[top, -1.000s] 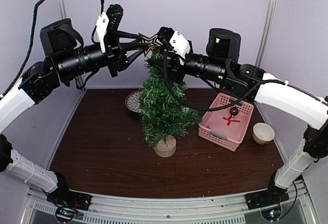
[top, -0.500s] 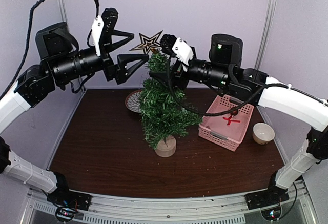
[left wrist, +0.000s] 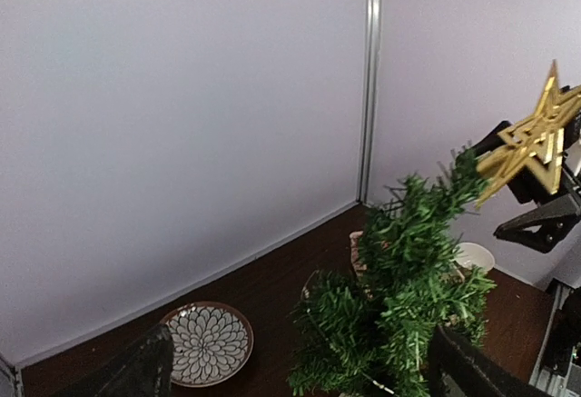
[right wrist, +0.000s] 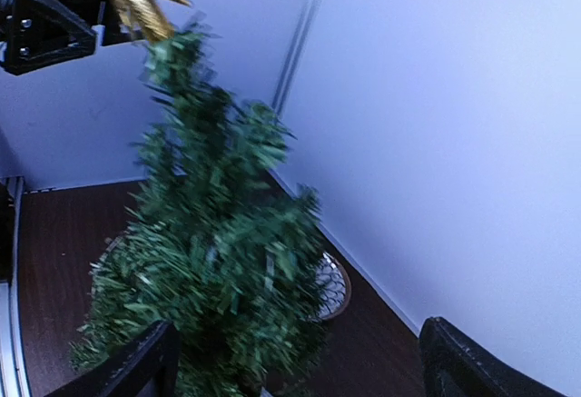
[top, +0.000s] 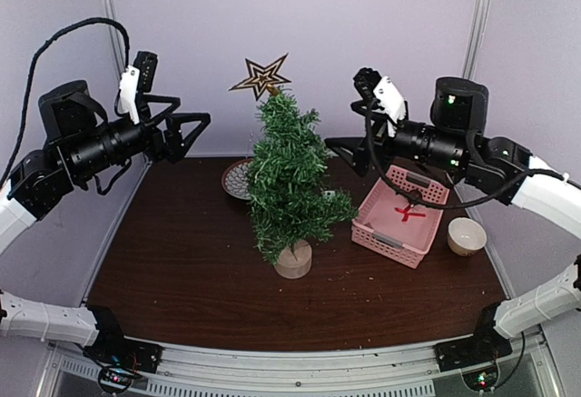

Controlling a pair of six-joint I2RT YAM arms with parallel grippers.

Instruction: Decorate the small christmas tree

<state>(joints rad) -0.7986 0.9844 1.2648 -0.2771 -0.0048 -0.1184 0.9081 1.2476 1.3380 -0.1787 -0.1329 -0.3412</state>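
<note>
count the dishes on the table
2. A patterned plate sits behind the small christmas tree, toward the left; a pale bowl stands right of the pink basket. The tree could hide another.

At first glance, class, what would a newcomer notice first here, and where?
The small christmas tree stands centrally on its wooden stump, a gold star on its tip. The left gripper and right gripper hang open either side of the treetop. A pink basket sits to the tree's right.
</note>
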